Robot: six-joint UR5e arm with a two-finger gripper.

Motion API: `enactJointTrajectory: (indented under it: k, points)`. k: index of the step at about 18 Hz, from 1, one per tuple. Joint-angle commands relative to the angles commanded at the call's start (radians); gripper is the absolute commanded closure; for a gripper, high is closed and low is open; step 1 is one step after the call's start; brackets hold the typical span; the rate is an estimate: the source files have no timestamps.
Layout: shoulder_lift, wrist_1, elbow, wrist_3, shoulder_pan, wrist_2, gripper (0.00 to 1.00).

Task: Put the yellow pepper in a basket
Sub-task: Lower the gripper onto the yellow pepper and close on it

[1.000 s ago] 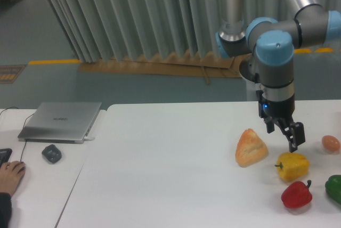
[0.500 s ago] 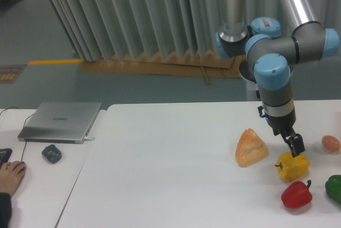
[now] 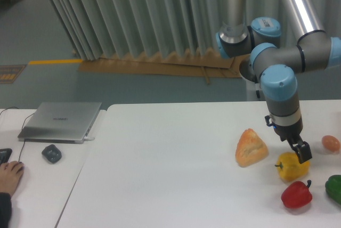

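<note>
Around your glossy, blocky yellow bell pepper (image 3: 291, 167) at the white table's (image 3: 170, 174) right side lie an orange-tan bread wedge (image 3: 251, 147) to its left, a shiny red pepper (image 3: 296, 194) just in front, a green one (image 3: 334, 188) at the edge; its dark stem points left; your black two-finger gripper (image 3: 301, 153) hovers above its top, and the fingers are parted.

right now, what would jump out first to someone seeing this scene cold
The big grey-and-blue robot arm at the right dominates, its gripper hovering above the yellow pepper; the jaws are open. Bright produce clusters around it on the white table: an orange-tan bread wedge to the left, a red pepper in front. Far left lie a closed laptop and a person's hand.
</note>
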Motion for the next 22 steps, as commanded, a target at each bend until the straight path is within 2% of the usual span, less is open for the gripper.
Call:
enactJointTrajectory:
  k: [6,14,15,17,18,20,21,22]
  points:
    - [-0.046,0.011,0.015,-0.006,-0.009,0.002,0.00]
    - [-0.051,0.015,0.014,-0.008,-0.020,0.000,0.02]
    - [-0.052,0.014,0.014,-0.011,-0.020,0.002,0.12]
    - [-0.052,0.015,0.015,-0.009,-0.020,0.002,0.17]
    - [-0.052,0.014,0.015,-0.009,-0.020,0.002,0.24]
    - [-0.052,0.014,0.015,-0.006,-0.020,0.002,0.27]
    - [-0.052,0.014,0.015,-0.008,-0.020,0.002,0.45]
    - [-0.051,0.014,0.015,-0.009,-0.020,0.002,0.45]
